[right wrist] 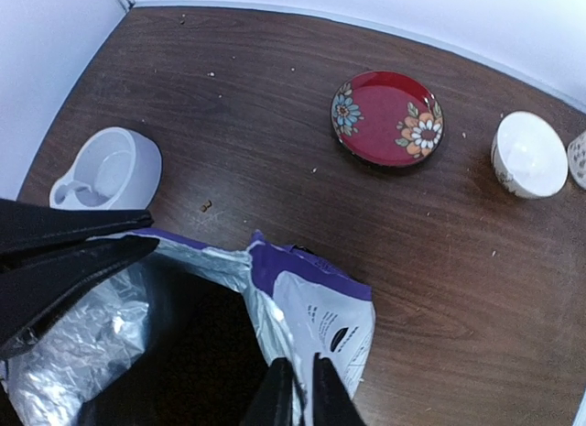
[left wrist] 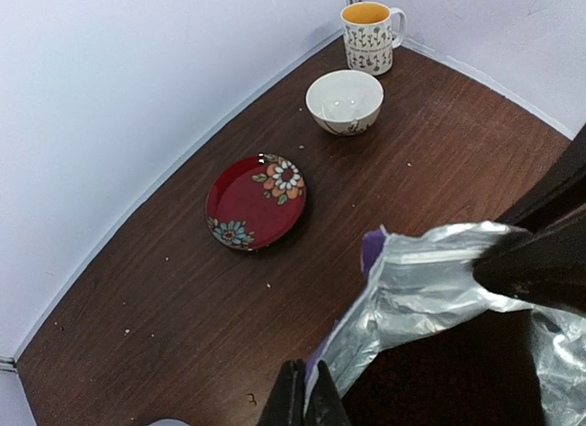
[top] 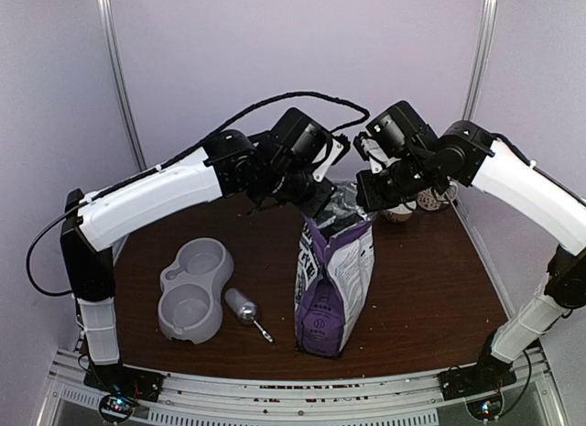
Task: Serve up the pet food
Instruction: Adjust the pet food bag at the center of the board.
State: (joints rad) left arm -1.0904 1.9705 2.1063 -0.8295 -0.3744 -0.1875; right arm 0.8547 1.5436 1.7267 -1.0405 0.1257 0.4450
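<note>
Desk (top: 430,289): dark brown wood, crumb-specked, with a metal rail (top: 302,389) along the near edge. Walls (top: 229,50): plain pale lilac.

Bag (top: 334,279) stands upright mid-desk, mouth open. Left hand (left wrist: 305,391) is narrow, pinched on the bag's rim. Right hand (right wrist: 298,389) is the same on the opposite rim.

Grey double bowl (top: 194,289) sits near-left, with a scoop (top: 245,309) just beside it. Plate (left wrist: 256,202), white bowl (left wrist: 345,101) and mug (left wrist: 371,37) are at the far side.

Kibble (right wrist: 206,206): only stray bits on the desk. The bag's inside is dark and its contents cannot be made out. The arms hide the plate from above. Both wrist views cut the bag off.
</note>
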